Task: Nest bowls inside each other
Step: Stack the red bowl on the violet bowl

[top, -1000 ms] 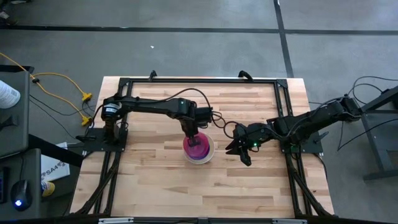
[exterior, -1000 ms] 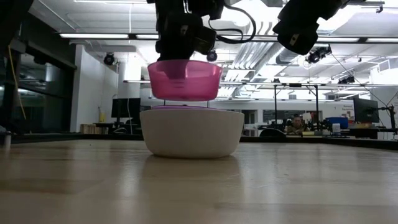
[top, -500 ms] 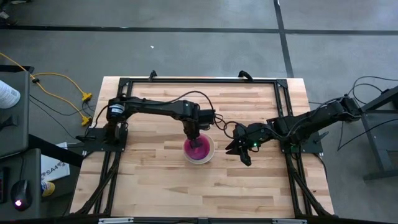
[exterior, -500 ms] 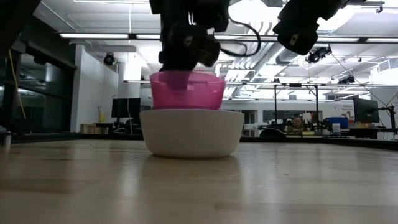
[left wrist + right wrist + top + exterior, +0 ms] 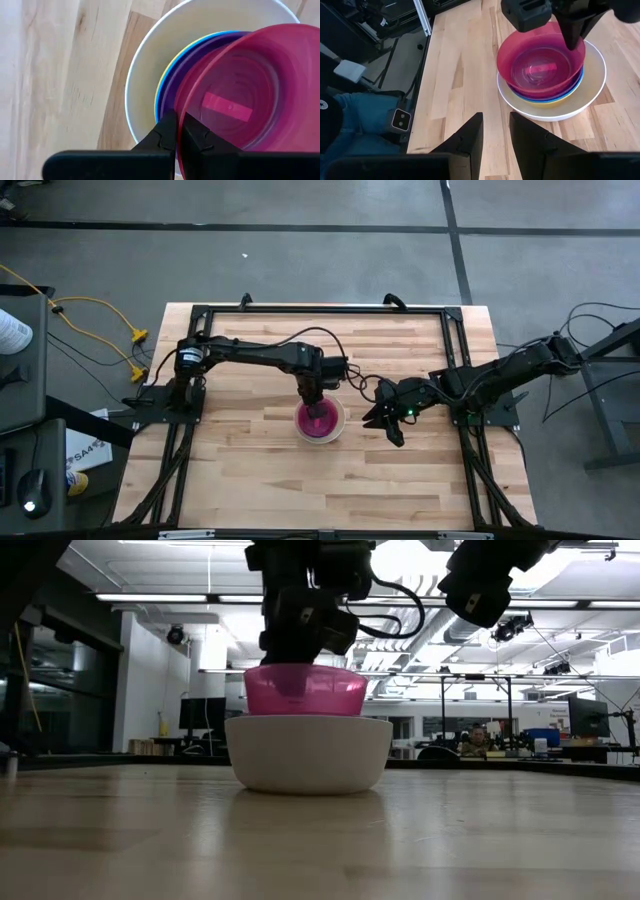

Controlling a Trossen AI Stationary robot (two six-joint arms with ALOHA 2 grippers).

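We saw the left pincer point(image 5: 176, 131) closed tight on the rim of the red-pink bowl point(image 5: 245, 95), its two fingers pinching the thin wall between them. Below this pincer the red-pink bowl sat partly inside the stack, with its upper part above the rim of the white bowl point(image 5: 308, 752) in the low view, and it was a little off centre from the bowls under it. Directly under the held bowl we found the purple bowl point(image 5: 175, 82), then the blue bowl point(image 5: 220, 34) and the yellow bowl point(image 5: 167, 75), of which only thin edges showed. All of them lay inside the white bowl, which stood on the wooden tabletop point(image 5: 250, 460) just under the left pincer.

The right pincer point(image 5: 495, 131) was apart from the stack, to the side of it, and held nothing. Its fingers stood partly open, and the bare tabletop showed between them. In the high view this right pincer point(image 5: 385, 420) was close beside the white bowl point(image 5: 337, 412) but not touching it, while the left pincer point(image 5: 312, 398) was right over the red-pink bowl point(image 5: 320, 423).
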